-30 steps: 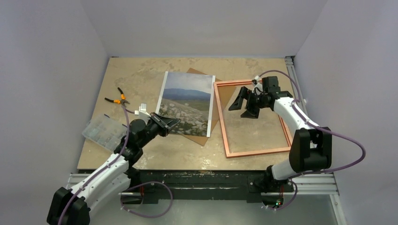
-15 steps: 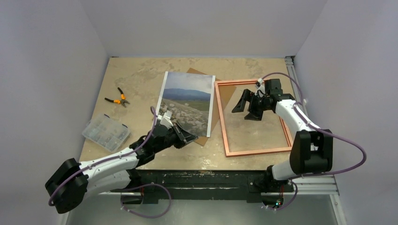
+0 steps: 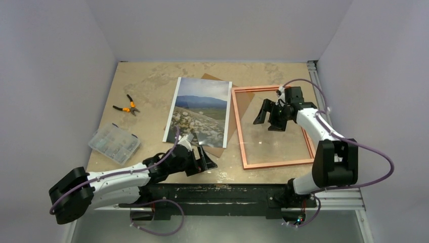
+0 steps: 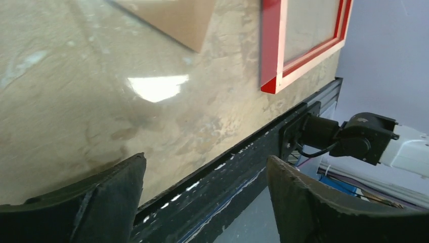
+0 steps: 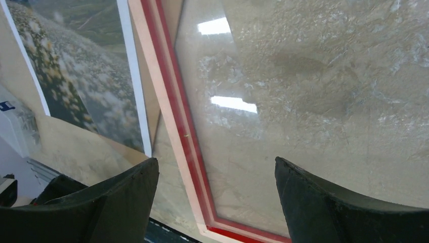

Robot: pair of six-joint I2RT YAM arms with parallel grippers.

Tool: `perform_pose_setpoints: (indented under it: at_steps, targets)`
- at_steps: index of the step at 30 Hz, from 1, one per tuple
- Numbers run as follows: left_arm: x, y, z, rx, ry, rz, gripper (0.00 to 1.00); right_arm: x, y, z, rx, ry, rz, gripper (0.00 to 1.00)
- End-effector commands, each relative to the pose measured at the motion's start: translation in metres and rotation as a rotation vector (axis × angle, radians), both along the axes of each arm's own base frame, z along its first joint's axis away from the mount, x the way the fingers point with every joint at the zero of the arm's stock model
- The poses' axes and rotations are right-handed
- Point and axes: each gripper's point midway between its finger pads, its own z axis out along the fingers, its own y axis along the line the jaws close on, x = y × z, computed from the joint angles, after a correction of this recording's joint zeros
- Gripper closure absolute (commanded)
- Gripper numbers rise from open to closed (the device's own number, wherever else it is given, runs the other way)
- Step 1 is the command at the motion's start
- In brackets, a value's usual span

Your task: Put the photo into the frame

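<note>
The photo (image 3: 199, 112) lies picture side up at mid-table, its landscape print also seen in the right wrist view (image 5: 86, 76). The frame (image 3: 238, 129) lies flat to its right, empty, with the tabletop showing through the pane; its rim shows red and pale wood (image 5: 174, 126), and a red corner (image 4: 275, 61) shows in the left wrist view. My left gripper (image 3: 205, 161) (image 4: 205, 159) is open and empty, low over the table's near edge, in front of the photo. My right gripper (image 3: 268, 115) (image 5: 215, 162) hovers open and empty over the frame's pane.
A brown backing board (image 3: 243, 104) lies under the photo, one corner (image 4: 177, 20) poking out near my left gripper. Orange-handled pliers (image 3: 126, 107) and a clear parts box (image 3: 115, 143) sit at the left. A black rail (image 3: 227, 192) runs along the near edge.
My left arm swung from the photo's near-left corner toward the table's front edge, and its jaws went from shut to open. The right gripper shifted slightly right over the frame.
</note>
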Motion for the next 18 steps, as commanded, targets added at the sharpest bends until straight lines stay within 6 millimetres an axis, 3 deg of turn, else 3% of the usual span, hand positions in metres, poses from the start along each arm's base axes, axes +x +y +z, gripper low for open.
perform_pose_setpoints:
  at_steps: [1,4,9,15,18]
  targets:
    - [-0.004,0.018,-0.004,0.047,0.002,0.033,0.1,0.002,0.004,-0.01,0.025,0.015,0.026,0.17]
    - [-0.003,0.04,-0.007,0.13,0.018,0.1,0.03,0.006,0.009,-0.013,0.052,0.023,0.044,0.17]
    - [0.012,0.069,0.001,0.121,0.01,0.233,0.04,0.023,0.006,-0.017,0.027,0.025,0.038,0.18]
    - [0.039,0.077,0.015,0.029,-0.01,0.264,0.18,0.047,-0.006,-0.02,-0.043,0.006,-0.019,0.18]
    - [0.048,0.069,0.014,0.036,0.03,0.231,0.28,0.05,0.002,-0.03,-0.002,0.031,0.005,0.19]
